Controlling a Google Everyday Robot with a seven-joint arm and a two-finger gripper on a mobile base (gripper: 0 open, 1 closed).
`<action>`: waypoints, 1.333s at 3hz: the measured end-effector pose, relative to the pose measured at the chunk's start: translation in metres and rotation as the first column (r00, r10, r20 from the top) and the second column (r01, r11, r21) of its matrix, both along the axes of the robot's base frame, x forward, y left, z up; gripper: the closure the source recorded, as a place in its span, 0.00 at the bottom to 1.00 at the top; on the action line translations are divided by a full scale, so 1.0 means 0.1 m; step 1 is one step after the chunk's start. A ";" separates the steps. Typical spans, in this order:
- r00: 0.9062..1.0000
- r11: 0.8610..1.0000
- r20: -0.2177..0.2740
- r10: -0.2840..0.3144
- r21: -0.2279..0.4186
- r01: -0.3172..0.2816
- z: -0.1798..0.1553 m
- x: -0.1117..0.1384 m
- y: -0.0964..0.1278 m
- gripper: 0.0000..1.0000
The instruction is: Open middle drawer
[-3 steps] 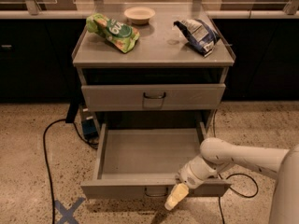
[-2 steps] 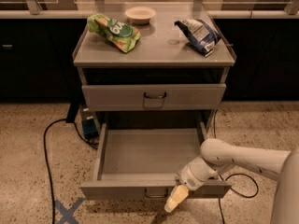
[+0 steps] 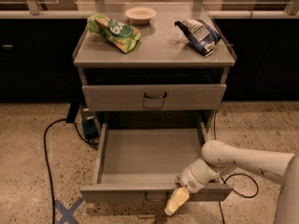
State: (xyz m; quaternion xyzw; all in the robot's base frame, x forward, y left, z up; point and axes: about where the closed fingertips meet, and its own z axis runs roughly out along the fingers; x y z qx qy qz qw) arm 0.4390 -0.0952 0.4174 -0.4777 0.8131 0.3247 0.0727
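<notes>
Locate the grey counter (image 3: 159, 48). Below its front edge, find the middle drawer (image 3: 149, 155) drawn well forward, tray exposed; judge the opening essentially complete. Note the arm (image 3: 252, 160) reaching in low from beyond the right front corner to meet the drawer front. Disregard the green bag (image 3: 114, 31) at the back left corner, the blue bag (image 3: 200, 34) at the back right corner and the bowl (image 3: 140, 15) at the back edge, all out of the drawer's path. Find the gripper (image 3: 174, 204) just right of the handle (image 3: 156, 198), placed as if for pulling; cannot tell whether open or closed.

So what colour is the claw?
Pale yellowish cream, seen in the camera view; the claw sits at the front of the pulled-out middle drawer.
</notes>
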 end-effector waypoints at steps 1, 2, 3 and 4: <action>0.999 1.000 -0.032 0.006 0.021 -0.005 0.00 -0.14 0.03 0.00; 0.999 1.000 -0.032 0.006 0.020 -0.005 0.00 -0.14 0.03 0.00; 0.999 1.000 -0.041 0.016 0.007 -0.016 -0.03 -0.17 0.02 0.00; 0.999 1.000 -0.041 0.016 0.007 -0.016 -0.02 -0.17 0.02 0.00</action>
